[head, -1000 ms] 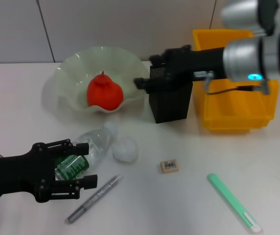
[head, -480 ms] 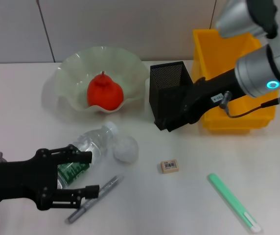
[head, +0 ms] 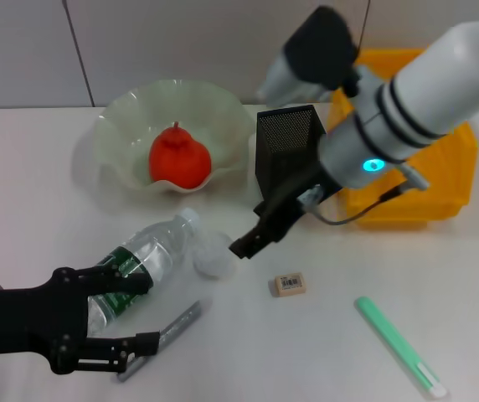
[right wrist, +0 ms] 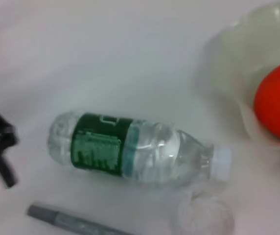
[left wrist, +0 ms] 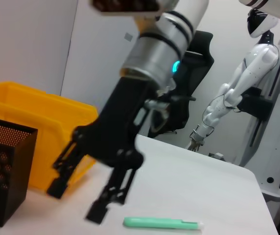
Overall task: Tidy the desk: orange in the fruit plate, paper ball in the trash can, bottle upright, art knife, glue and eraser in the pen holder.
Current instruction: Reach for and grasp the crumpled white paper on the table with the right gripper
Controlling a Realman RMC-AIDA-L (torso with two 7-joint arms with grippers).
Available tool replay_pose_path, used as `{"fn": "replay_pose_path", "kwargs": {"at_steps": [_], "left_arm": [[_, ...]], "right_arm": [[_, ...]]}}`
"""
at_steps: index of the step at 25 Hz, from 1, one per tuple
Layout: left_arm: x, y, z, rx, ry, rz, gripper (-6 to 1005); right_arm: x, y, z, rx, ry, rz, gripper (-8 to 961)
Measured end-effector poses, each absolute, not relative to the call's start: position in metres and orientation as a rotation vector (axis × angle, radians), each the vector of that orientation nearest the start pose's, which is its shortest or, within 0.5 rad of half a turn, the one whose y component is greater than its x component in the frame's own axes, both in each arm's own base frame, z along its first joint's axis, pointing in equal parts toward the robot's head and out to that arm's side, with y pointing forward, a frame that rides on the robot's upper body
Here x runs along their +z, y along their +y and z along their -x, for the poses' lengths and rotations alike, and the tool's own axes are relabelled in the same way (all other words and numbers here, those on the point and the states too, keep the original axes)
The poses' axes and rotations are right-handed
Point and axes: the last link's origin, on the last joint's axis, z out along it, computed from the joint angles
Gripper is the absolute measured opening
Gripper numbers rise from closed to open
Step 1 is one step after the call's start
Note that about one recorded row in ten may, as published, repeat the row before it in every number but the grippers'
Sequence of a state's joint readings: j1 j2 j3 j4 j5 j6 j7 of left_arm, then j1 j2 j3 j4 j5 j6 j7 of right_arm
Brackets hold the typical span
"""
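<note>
While the red-orange lumpy orange (head: pixel 179 159) sits in the pale green ruffled fruit plate (head: pixel 122 126), the right gripper (head: pixel 241 249), jaws apart and empty, hovers at 3 o'clock of the crumpled white paper ball (head: pixel 212 256); the left gripper (head: pixel 131 314) gapes beside the lying clear plastic bottle (head: pixel 139 265).

The white table (head: pixel 38 167) carries fruit plate (head: pixel 122 134), pen holder (head: pixel 285 159), trash can (head: pixel 440 193), bottle (head: pixel 139 264), paper ball (head: pixel 212 255), eraser (head: pixel 289 285).

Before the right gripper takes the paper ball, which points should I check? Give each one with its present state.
1. right gripper open: ok.
2. Right gripper over paper ball: ok, just beside it.
3. Paper ball free of bottle: not ok, it lies against the cap end.
4. left gripper out of the way: cannot tell, it is near the bottle's base.
5. trash can reachable: ok.
</note>
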State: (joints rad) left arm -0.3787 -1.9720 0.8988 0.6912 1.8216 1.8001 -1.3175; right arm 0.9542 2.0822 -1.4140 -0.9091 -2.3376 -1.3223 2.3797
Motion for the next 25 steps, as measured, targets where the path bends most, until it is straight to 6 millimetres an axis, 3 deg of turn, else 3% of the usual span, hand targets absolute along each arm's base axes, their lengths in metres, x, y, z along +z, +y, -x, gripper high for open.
{"fn": "replay_pose_path", "kwargs": {"at_steps": [6,25], "left_arm": [[0.030,0.270,0.283,-0.790,-0.520,2.923,813],[0.027,0.267,0.284,-0.794,-0.539,2.919,809]], "right_arm": [[-0.094,0.404,-0.094,-0.314,0.573,2.796,696],[-0.123,0.395,-0.097,-0.337,0.542,2.822,655]]}}
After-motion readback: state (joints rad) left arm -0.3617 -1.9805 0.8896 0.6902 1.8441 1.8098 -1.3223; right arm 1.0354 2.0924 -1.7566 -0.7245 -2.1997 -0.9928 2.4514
